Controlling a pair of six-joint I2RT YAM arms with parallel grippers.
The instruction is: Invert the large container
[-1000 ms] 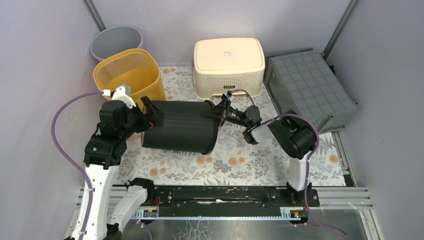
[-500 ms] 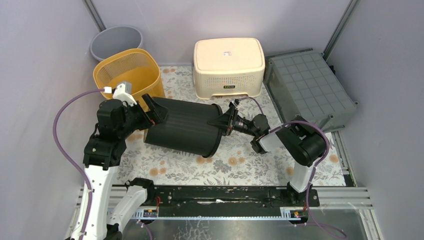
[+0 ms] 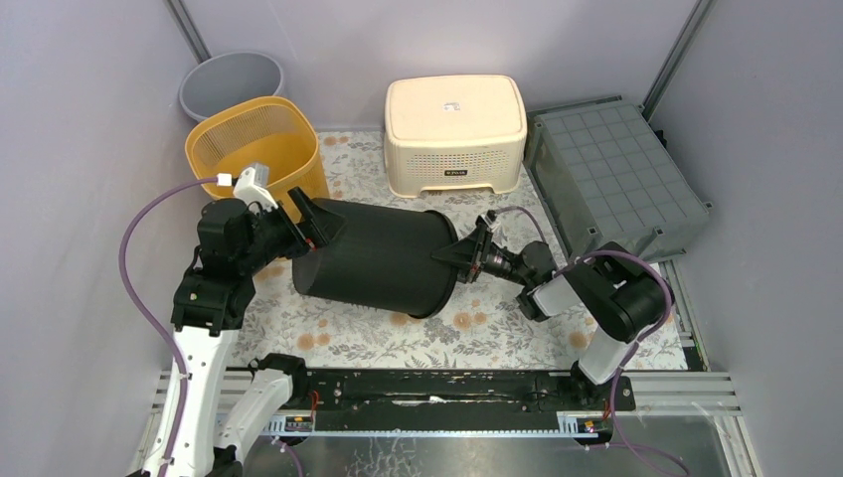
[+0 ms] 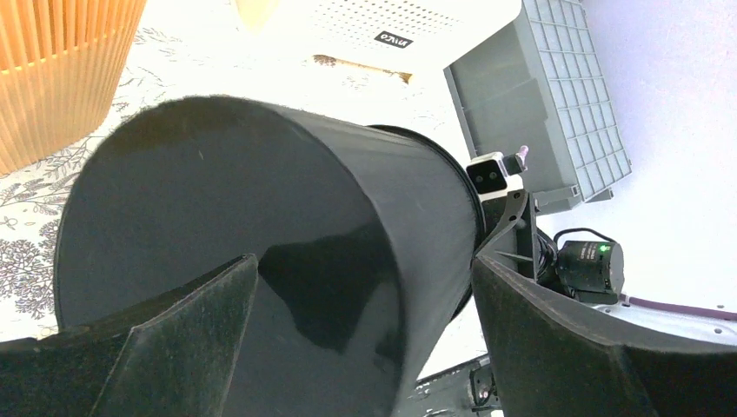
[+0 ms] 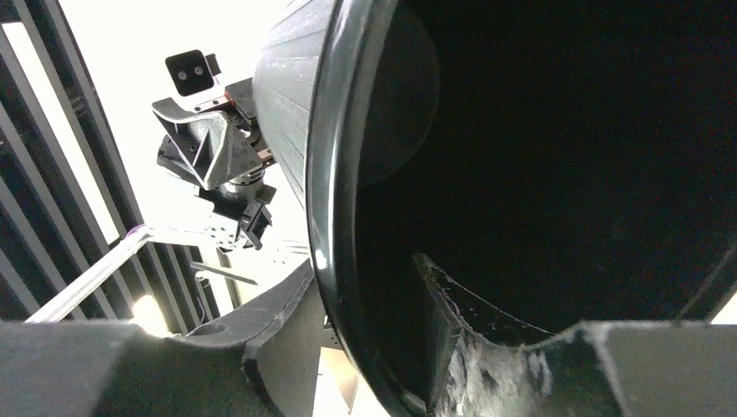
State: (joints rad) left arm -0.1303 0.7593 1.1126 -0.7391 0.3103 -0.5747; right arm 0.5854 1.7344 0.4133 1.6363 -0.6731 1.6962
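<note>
The large black container (image 3: 378,258) is tilted over the floral mat, base held up to the left, open mouth to the right. My left gripper (image 3: 316,221) is open at its base; in the left wrist view the spread fingers (image 4: 174,321) flank the base (image 4: 261,217). My right gripper (image 3: 465,253) is part open around the rim at the mouth. In the right wrist view one finger (image 5: 278,321) is outside the rim (image 5: 335,174) and the other is inside the dark interior.
A yellow basket (image 3: 253,149) stands just behind my left gripper, with a grey bin (image 3: 231,84) behind it. A cream container (image 3: 455,129) sits upside down at the back centre. A grey crate (image 3: 611,179) lies upside down at the right. The floral mat (image 3: 497,318) covers the table.
The black container has shifted to the right, tilted. My right gripper drew back rightward astride the rim, and my left gripper followed at the base.
</note>
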